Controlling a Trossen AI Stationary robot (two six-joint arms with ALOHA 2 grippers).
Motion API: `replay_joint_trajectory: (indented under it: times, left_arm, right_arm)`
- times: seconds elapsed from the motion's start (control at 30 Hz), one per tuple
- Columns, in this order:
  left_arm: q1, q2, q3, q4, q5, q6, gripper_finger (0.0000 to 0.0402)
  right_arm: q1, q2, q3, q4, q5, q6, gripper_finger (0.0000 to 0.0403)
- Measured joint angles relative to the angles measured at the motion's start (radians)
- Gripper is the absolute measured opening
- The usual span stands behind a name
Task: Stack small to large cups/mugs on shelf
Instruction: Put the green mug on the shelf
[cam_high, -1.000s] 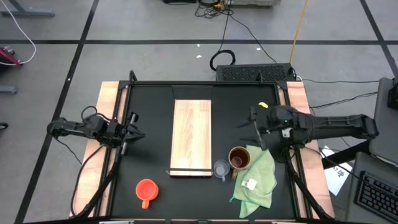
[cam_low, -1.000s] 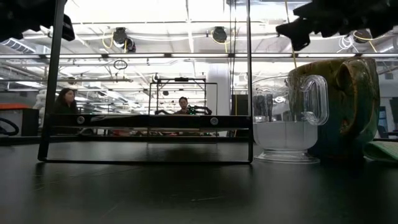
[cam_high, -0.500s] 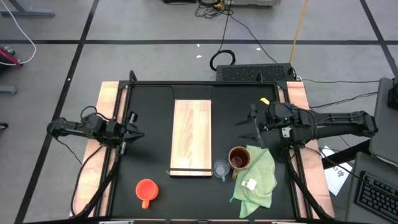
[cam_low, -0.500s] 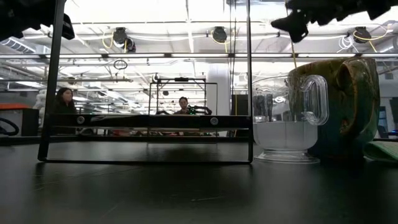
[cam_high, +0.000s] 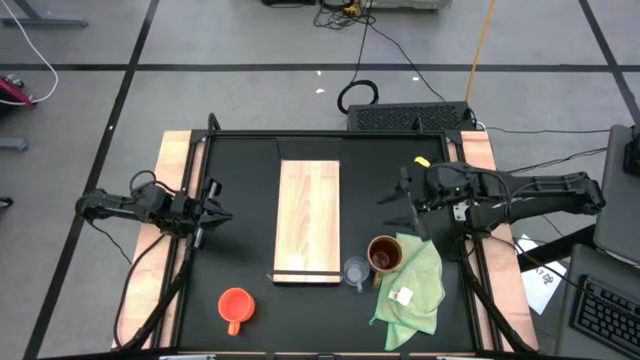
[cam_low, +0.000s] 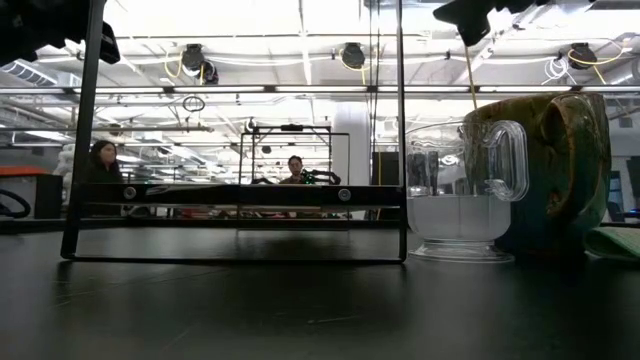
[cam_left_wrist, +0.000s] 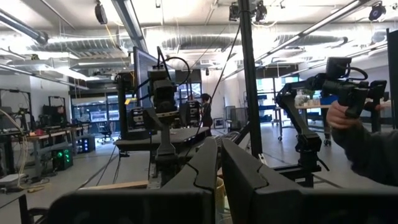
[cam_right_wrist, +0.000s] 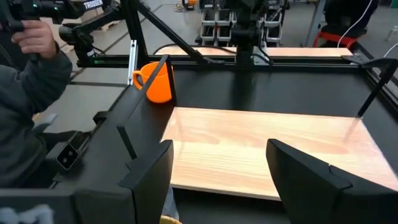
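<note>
The light-wood shelf (cam_high: 308, 220) lies flat in the middle of the black table, its dark strip at the near end. The brown mug (cam_high: 383, 253) and the small clear glass cup (cam_high: 356, 270) stand upright side by side just right of the shelf's near end; both also show in the low view, the mug (cam_low: 550, 170) and the glass cup (cam_low: 455, 195). The orange-red mug (cam_high: 235, 305) stands near the front left. My right gripper (cam_high: 405, 205) hovers open above the table, beyond the brown mug. My left gripper (cam_high: 210, 205) is shut and empty at the table's left side.
A light green cloth (cam_high: 412, 285) lies crumpled right of the brown mug, touching it. A black frame rail (cam_low: 240, 195) runs along the table's edges. A person (cam_right_wrist: 31, 93) stands at the table's near side, a hand (cam_left_wrist: 348, 118) on a controller.
My right gripper has risen, staying open, and now sits higher above the brown mug and glass cup. The mugs, the cup and the shelf have not moved.
</note>
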Motion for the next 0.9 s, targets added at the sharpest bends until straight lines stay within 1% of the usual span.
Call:
replay_joint_trajectory:
  times: [0.17, 0.3, 0.43, 0.5, 0.67, 0.77, 0.9]
  left_arm:
    - [0.000, 0.000, 0.000, -0.006, 0.000, 0.000, 0.0026]
    - [0.000, 0.000, 0.000, -0.007, 0.001, 0.000, 0.0026]
    - [0.000, 0.000, 0.000, -0.027, 0.001, 0.000, 0.0026]
    - [0.000, 0.000, 0.000, -0.042, 0.001, 0.001, 0.0026]
    - [0.000, 0.000, 0.000, -0.048, 0.001, 0.006, 0.0026]
    - [0.000, 0.000, 0.000, -0.048, 0.000, 0.004, 0.0026]
    - [0.000, 0.000, 0.000, -0.057, 0.001, -0.009, 0.0026]
  right_arm:
    - [0.000, 0.003, 0.000, 0.001, -0.001, 0.007, 0.0252]
    - [0.000, 0.031, 0.000, 0.023, -0.002, -0.001, 0.0252]
    - [0.000, 0.086, 0.000, 0.084, -0.004, 0.091, 0.0252]
    - [0.000, 0.114, 0.001, 0.075, -0.005, 0.101, 0.0252]
    - [0.000, 0.179, 0.082, -0.099, 0.003, 0.086, 0.0252]
    - [0.000, 0.214, 0.150, -0.244, 0.055, 0.072, 0.0252]
    - [-0.001, 0.243, 0.214, -0.352, 0.112, 0.048, 0.0252]
